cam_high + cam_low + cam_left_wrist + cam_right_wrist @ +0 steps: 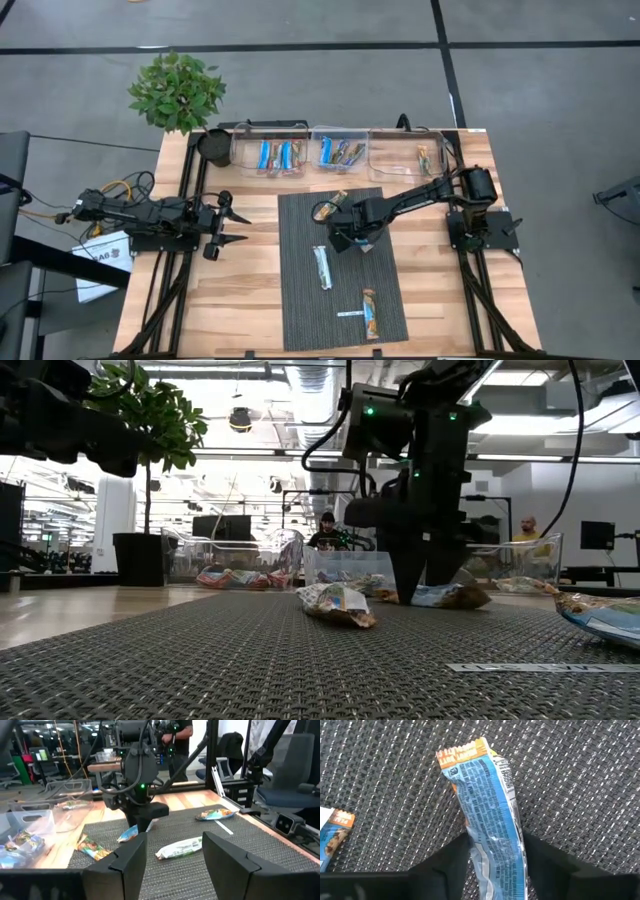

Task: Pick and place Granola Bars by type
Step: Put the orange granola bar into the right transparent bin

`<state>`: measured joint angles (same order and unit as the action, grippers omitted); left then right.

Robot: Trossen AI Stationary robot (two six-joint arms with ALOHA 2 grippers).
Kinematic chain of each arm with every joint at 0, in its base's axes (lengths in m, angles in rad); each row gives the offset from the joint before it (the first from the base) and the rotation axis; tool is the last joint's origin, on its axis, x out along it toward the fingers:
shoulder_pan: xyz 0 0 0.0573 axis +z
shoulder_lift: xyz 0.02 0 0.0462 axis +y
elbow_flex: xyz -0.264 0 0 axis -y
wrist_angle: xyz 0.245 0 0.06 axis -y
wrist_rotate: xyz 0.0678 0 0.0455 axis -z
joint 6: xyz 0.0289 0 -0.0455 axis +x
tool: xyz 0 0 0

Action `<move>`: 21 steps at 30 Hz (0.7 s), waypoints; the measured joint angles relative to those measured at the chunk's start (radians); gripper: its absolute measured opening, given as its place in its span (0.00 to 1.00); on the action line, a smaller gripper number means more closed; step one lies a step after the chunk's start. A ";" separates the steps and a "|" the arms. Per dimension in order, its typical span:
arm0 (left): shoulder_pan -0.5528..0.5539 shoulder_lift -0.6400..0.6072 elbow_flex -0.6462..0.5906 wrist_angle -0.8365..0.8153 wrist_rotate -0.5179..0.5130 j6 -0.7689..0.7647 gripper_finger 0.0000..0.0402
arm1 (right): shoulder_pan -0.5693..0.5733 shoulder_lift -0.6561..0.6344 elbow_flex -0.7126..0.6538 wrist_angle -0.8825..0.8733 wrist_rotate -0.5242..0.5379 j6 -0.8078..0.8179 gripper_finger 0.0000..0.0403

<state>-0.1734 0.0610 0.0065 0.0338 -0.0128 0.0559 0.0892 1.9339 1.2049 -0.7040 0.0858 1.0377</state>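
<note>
- Two arms are in my overhead feed: the right claw [352, 238] is down on the dark mat [300, 300], near its far end, and the left claw [222, 222] waits over the bare wood of the desk [250, 320] on its own side.
- My right wrist camera shows the fingers [445, 862] set on either side of a blue granola bar [490, 820] lying flat on the weave, jaws parted, not yet squeezing it.
- I see the left claw's jaws partly open and holding nothing.
- Loose on the mat I count a silvery-white bar [322, 267] beside the right claw, a blue-and-orange bar [371, 314] at the near end, and another bar [338, 198] at the far edge.
- Three clear bins [340, 152] along the far edge of the desk already hold bars.
</note>
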 joint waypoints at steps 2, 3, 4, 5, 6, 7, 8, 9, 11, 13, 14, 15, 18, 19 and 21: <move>0.000 0.003 0.000 0.000 0.000 0.000 0.46 | -0.001 0.000 0.000 -0.002 -0.003 0.000 0.39; 0.000 0.004 0.000 0.000 0.001 0.000 0.46 | -0.001 0.000 0.000 0.001 -0.002 0.000 0.36; 0.000 0.003 0.000 0.000 0.001 0.000 0.46 | -0.001 0.001 0.000 0.007 -0.002 0.000 0.33; 0.000 0.003 0.000 0.000 0.001 0.000 0.46 | -0.001 0.001 0.000 0.009 -0.002 -0.001 0.30; 0.000 0.003 0.000 0.000 0.001 0.000 0.46 | -0.001 0.001 0.000 0.008 -0.002 -0.002 0.28; 0.000 0.003 0.000 0.000 0.001 0.000 0.46 | -0.001 0.001 0.000 0.007 -0.002 -0.001 0.25; 0.000 0.003 0.000 0.000 0.001 0.000 0.46 | -0.001 0.001 0.000 0.006 -0.002 -0.001 0.23; 0.000 0.003 0.000 0.000 0.001 0.000 0.46 | -0.001 0.001 0.000 0.005 -0.002 -0.002 0.21; 0.000 0.003 0.000 0.000 0.001 0.000 0.46 | -0.001 0.001 0.000 0.004 -0.003 -0.002 0.18; 0.000 0.003 0.000 0.000 0.001 0.000 0.46 | -0.001 0.000 0.005 -0.003 -0.004 -0.008 0.16; 0.000 0.003 0.000 0.000 0.001 0.000 0.46 | -0.001 0.000 0.009 -0.001 -0.006 -0.022 0.16; 0.000 0.003 0.000 0.000 0.001 0.000 0.46 | -0.002 0.002 0.014 0.004 -0.011 -0.032 0.16; 0.000 0.003 0.000 0.000 0.001 0.000 0.46 | -0.007 0.003 0.030 0.005 -0.020 -0.043 0.15; 0.000 0.003 0.000 0.000 0.001 0.000 0.46 | -0.007 0.003 0.039 0.005 -0.020 -0.044 0.15; 0.000 0.003 0.000 0.000 0.001 0.000 0.46 | -0.009 0.001 0.057 0.005 -0.017 -0.064 0.15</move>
<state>-0.1734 0.0639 0.0063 0.0338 -0.0120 0.0559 0.0807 1.9354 1.2614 -0.6988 0.0687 0.9734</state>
